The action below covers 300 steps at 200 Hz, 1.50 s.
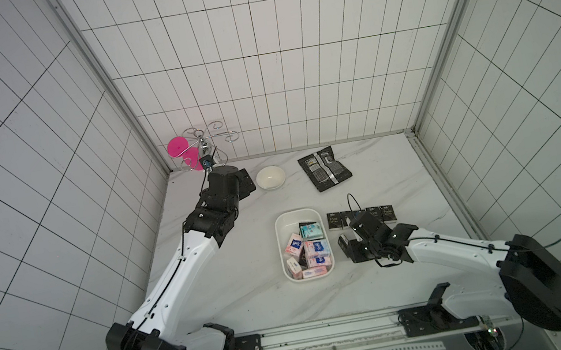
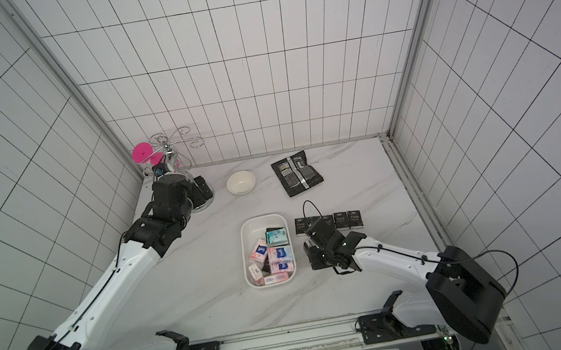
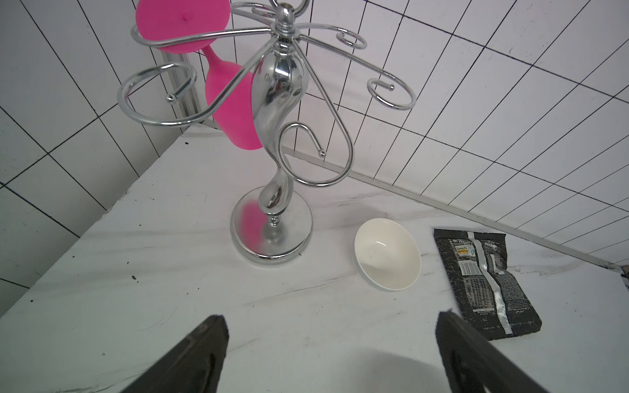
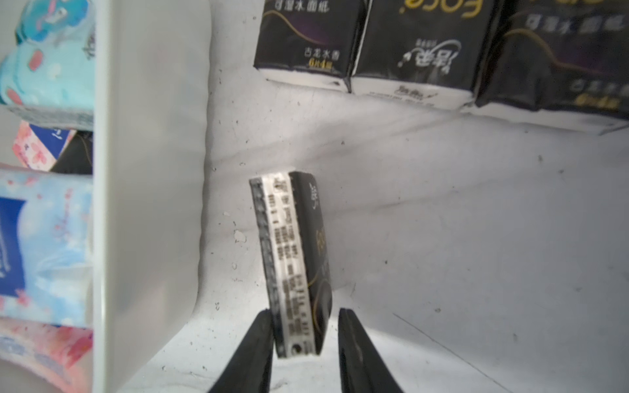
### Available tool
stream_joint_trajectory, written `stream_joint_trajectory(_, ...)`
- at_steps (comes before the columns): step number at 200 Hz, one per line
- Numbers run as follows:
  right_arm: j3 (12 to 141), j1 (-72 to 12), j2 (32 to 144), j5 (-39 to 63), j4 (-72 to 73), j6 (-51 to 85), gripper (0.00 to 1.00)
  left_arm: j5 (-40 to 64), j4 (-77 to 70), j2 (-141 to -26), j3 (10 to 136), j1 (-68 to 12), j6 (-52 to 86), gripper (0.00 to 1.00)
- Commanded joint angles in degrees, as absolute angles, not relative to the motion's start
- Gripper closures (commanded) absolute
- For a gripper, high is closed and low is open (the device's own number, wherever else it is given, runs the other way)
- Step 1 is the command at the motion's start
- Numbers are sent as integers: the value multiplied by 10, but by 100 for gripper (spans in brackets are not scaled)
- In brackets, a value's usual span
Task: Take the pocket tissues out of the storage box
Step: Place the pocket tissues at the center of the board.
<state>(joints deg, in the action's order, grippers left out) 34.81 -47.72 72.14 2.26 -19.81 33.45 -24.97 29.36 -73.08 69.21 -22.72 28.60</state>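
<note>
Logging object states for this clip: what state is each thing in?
storage box: upright, part filled with packets.
black packet: on edge, outside the box.
right end effector: open around it.
left end effector: open, empty.
bowl: upright, empty.
foil pouch: lying flat.
pink glass: hanging upside down on rack.

My white marble table [image 1: 254, 303] and what sits on it.
The storage box [image 1: 298, 212] lies mid-table. Just beside its right wall one black packet [image 4: 296, 258] stands up on its edge (whether it bears fully on the marble I cannot tell). Beyond it, a row of black tissue packets [image 1: 388, 212] lies flat, side by side. Near the back wall sit a white bowl [image 1: 270, 177], a black foil pouch [image 1: 325, 168] and, in my far left corner, a chrome rack [image 3: 274, 88].
</note>
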Motion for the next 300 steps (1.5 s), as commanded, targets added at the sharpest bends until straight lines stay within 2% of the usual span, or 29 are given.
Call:
stream_joint_trajectory(1, 357, -482, 719, 6, -236, 318, 62, -253, 285, -736, 708, -228, 285, 1)
stream_joint_trajectory(63, 384, -470, 708, -8, -246, 286, 60, -258, 285, -737, 708, -229, 286, 1)
stream_joint_trajectory(125, 412, -443, 744, -1, -240, 259, 58, -260, 280, -738, 699, -229, 284, 1)
stream_joint_trajectory(219, 398, -403, 732, 16, -235, 237, 58, -265, 278, -740, 695, -229, 284, 1)
stream_joint_trajectory(250, 403, -403, 741, 24, -239, 224, 49, -262, 278, -740, 695, -229, 286, 1)
stream_joint_trajectory(282, 403, -405, 762, 37, -228, 221, 45, -264, 278, -738, 693, -229, 284, 1)
stream_joint_trajectory(300, 406, -407, 771, 32, -225, 219, 38, -265, 278, -736, 691, -229, 282, 1)
